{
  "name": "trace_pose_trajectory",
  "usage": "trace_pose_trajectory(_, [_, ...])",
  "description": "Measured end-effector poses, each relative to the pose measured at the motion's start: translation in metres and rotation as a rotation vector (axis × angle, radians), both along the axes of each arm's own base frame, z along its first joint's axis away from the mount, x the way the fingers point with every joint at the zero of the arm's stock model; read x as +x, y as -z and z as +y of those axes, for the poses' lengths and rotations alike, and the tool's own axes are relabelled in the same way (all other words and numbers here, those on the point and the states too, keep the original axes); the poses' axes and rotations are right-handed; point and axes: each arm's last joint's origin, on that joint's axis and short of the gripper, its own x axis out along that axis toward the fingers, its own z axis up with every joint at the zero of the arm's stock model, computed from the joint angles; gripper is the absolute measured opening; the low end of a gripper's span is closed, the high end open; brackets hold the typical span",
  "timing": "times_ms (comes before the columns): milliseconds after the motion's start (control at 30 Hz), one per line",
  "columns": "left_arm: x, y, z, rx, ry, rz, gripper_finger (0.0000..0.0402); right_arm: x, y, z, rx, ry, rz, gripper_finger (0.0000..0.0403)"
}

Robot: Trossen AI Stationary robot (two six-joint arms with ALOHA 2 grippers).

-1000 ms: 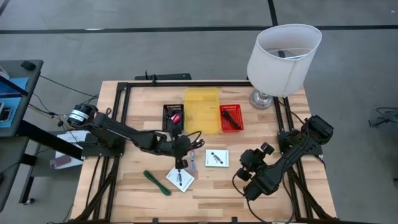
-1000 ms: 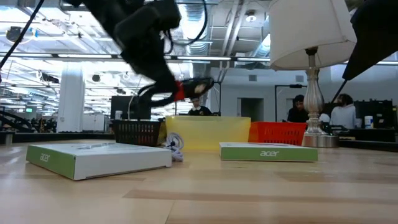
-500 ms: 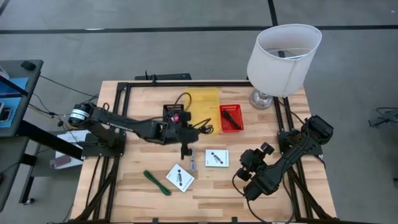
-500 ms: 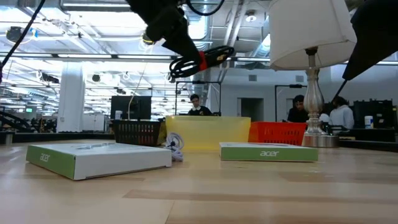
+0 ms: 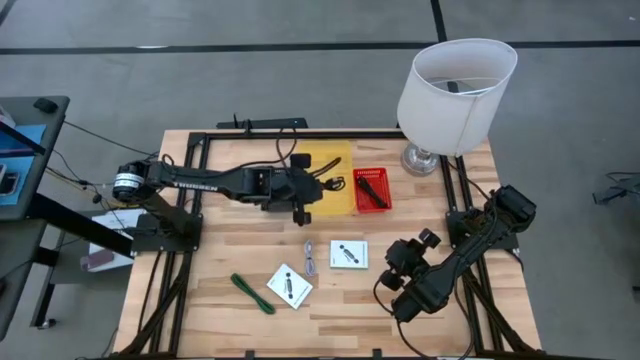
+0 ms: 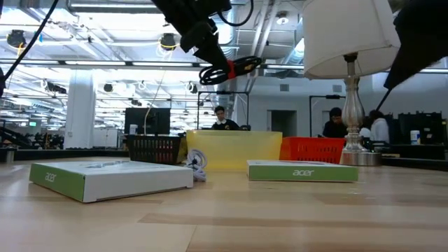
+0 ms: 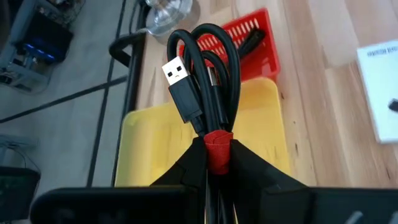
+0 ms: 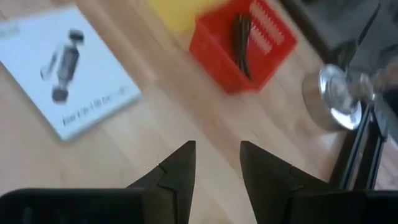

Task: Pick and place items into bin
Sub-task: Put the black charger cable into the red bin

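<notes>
My left gripper (image 5: 304, 196) is shut on a coiled black cord with a red tie (image 7: 202, 81), held in the air over the yellow bin (image 5: 326, 170); the cord also shows in the low view (image 6: 231, 68). On the table lie two white square cards (image 5: 349, 254) (image 5: 290, 286), a green stick (image 5: 252, 293) and a pale strip (image 5: 309, 258). My right gripper (image 8: 217, 168) is open and empty over the table's right part, near the right card (image 8: 68, 68). My left gripper pinches the cord bundle at its red tie (image 7: 217, 148) between its two fingers. The coil and its USB plug (image 7: 180, 78) stick out beyond the fingertips. The bundle is lifted clear, above the yellow bin.
A red bin (image 5: 372, 188) holding a dark thing stands right of the yellow bin, and a black basket (image 5: 276, 178) stands left of it, partly under my left arm. A white-shaded lamp (image 5: 455, 95) stands at the far right corner. People show in the room behind.
My left gripper has risen from beside the near card and gone toward the table's far edge, carrying the red-tied cord clear of the table until it hangs over the yellow bin. It has stayed shut on the cord.
</notes>
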Motion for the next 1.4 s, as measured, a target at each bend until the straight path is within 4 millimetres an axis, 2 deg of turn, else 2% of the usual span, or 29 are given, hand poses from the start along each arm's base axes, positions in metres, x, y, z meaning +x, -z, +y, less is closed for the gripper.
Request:
trace_pose_trajectory(200, [-0.002, 0.002, -0.003, 0.000, 0.011, 0.043, 0.0029, 0.010, -0.004, -0.008, -0.146, -0.071, -0.124, 0.0121])
trace_pose_trajectory(533, [-0.004, 0.004, -0.018, 0.018, 0.037, 0.067, 0.0029, 0.053, -0.004, -0.062, -0.327, -0.125, 0.019, 0.0121])
trace_pose_trajectory(633, [-0.005, 0.004, -0.024, 0.024, 0.050, 0.081, 0.0029, 0.063, -0.005, -0.071, -0.431, -0.187, 0.044, 0.0121])
trace_pose_trajectory(767, [-0.009, 0.006, -0.031, 0.058, 0.041, 0.124, 0.0029, 0.065, -0.009, -0.070, -0.572, -0.228, 0.021, 0.0121])
trace_pose_trajectory(900, [-0.012, 0.005, -0.037, 0.065, 0.042, 0.136, 0.0029, 0.060, -0.013, -0.065, -0.666, -0.237, -0.074, 0.0121])
trace_pose_trajectory(1400, [-0.031, -0.025, -0.054, -0.087, 0.120, 0.008, 0.0029, 0.048, -0.017, -0.034, -0.728, -0.312, -0.285, 0.0121])
